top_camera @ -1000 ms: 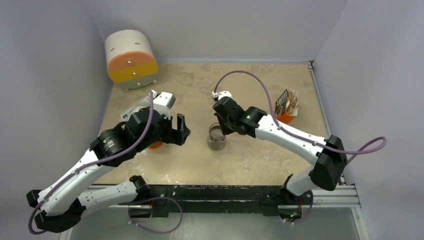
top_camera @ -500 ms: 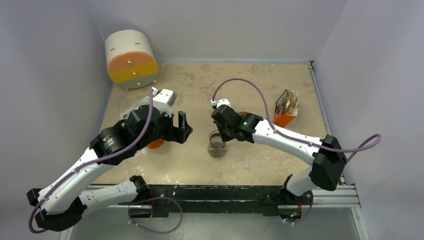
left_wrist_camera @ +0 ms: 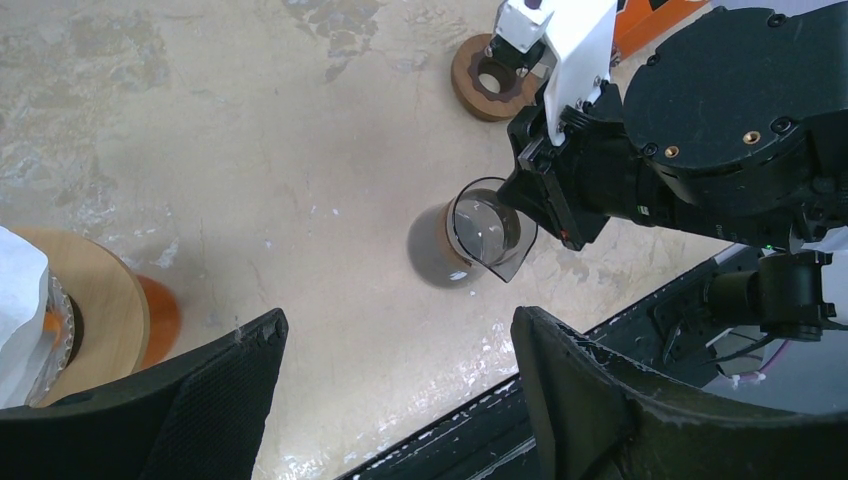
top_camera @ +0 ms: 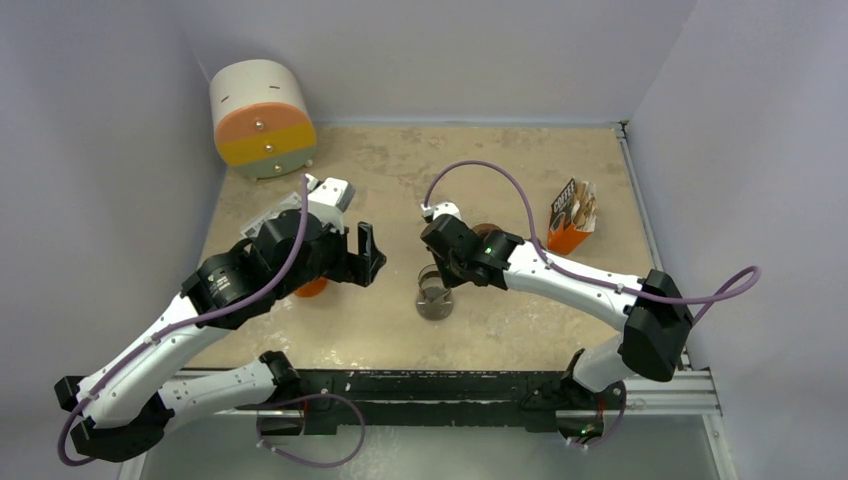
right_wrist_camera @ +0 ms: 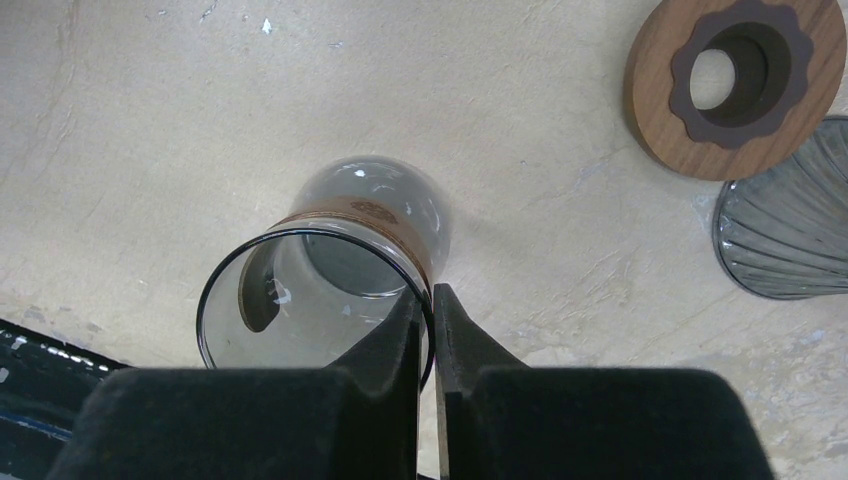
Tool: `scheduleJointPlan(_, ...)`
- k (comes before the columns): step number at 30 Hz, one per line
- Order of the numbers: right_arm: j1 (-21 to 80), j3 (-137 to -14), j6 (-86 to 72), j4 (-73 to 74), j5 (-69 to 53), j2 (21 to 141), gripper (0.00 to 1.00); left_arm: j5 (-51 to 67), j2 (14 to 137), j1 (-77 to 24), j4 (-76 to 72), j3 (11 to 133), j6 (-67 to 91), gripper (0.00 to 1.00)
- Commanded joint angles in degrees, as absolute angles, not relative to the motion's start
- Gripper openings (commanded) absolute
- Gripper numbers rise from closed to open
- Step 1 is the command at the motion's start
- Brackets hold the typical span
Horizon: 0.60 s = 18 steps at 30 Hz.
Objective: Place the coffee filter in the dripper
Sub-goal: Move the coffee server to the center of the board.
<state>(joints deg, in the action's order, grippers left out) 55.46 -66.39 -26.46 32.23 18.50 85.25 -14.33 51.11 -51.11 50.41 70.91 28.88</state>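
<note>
At the left edge of the left wrist view lies white paper, the coffee filter [left_wrist_camera: 20, 310], against a wooden disc on an orange body [left_wrist_camera: 110, 310]. A grey ribbed glass dripper [right_wrist_camera: 785, 235] stands beside a wooden ring [right_wrist_camera: 735, 80] in the right wrist view. My right gripper [right_wrist_camera: 432, 295] is shut on the rim of a clear glass carafe [right_wrist_camera: 340, 270], one finger inside and one outside. In the top view that carafe [top_camera: 433, 298] sits mid-table below the right gripper [top_camera: 441, 272]. My left gripper [left_wrist_camera: 398, 322] hangs open over bare table with nothing between its fingers.
An orange coffee box [top_camera: 573, 215] stands at the right. A white and orange cylinder [top_camera: 262, 118] lies at the back left corner. The orange body [top_camera: 312, 289] shows under the left arm. The table's black front rail [left_wrist_camera: 600, 400] is close to the carafe.
My right gripper has carried the carafe a little toward the near edge. The left gripper has hardly moved and stays open.
</note>
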Motion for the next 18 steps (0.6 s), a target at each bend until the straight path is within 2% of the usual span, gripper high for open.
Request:
scheduleJointPlan(1, 55.64, -66.94, -27.51, 31.18, 18.77, 83.85, 0.09, -15.11, 51.11, -50.91, 48.42, 72.07, 28.15, 0.81)
scheduleJointPlan(18, 55.68, -72.95, -28.97, 36.07, 15.73, 79.61, 0.44, -15.73, 50.89, -50.96, 48.70, 71.29, 27.95, 0.81)
